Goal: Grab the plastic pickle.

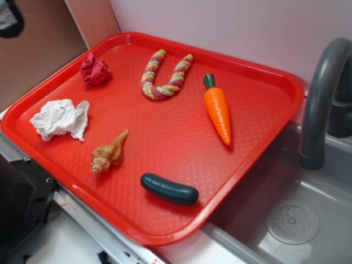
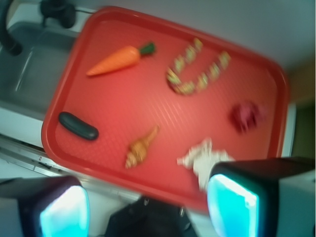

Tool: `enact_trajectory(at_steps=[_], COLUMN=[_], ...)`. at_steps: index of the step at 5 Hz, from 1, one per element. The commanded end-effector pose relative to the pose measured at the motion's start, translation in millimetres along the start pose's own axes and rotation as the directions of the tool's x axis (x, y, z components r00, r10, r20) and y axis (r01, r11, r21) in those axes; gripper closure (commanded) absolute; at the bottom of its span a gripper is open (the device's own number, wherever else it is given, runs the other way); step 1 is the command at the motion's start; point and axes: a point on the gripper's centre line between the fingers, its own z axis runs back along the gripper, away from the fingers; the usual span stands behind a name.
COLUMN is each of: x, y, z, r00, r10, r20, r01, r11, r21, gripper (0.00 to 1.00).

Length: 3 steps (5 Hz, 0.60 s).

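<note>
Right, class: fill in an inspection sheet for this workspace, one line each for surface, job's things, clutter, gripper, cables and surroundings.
Surface: red tray, flat, beside a grey sink.
Job's things: plastic pickle lying free near the tray's front edge.
Clutter: carrot, braided rope, seashell, white crumpled paper, red crumpled cloth.
Gripper: gripper open, above the tray's edge, holding nothing.
Cables: nothing seen.
Surroundings: grey faucet, cardboard, pale wall.
</note>
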Motion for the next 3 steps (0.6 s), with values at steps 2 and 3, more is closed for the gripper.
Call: enact_trajectory(at_steps=[2, 3], x=[19.3, 9.9], y=[-56.9, -54.3], z=[-89.0, -125.3], r00=[0.719, 0.641], r10=[-0.693, -0.761], r20=[-0.054, -0.099], r01=[0.694, 0.763], r11=[0.72, 0.646], r21=[0.001, -0.018], gripper=[0.0, 0.0])
